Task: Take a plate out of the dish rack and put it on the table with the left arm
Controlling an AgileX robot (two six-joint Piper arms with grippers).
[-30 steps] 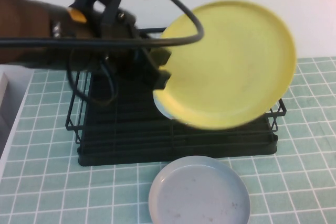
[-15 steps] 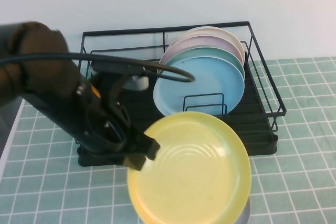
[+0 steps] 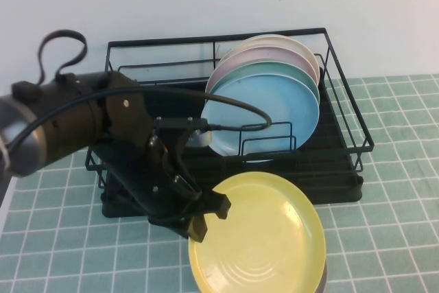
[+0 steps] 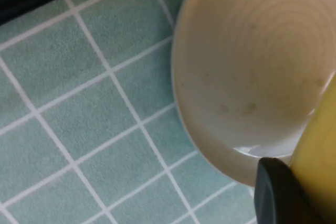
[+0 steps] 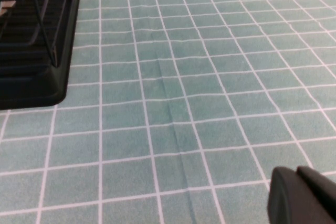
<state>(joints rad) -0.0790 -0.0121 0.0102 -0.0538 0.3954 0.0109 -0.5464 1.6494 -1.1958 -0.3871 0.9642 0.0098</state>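
Note:
My left gripper is shut on the left rim of the yellow plate. It holds the plate nearly flat, low over the table, just in front of the black dish rack. The yellow plate sits over a grey plate, of which only a sliver shows. In the left wrist view a black finger presses the yellow rim, with the pale plate below it. My right gripper is shut and empty above bare tiles, out of the high view.
The rack holds several upright plates, a light blue one in front. The rack's corner lies to one side of the right gripper. Green tiles stretch to the right of the rack.
The left arm has brought the yellow plate down from in front of the rack to low over the grey plate, then shifted it slightly right and flatter.

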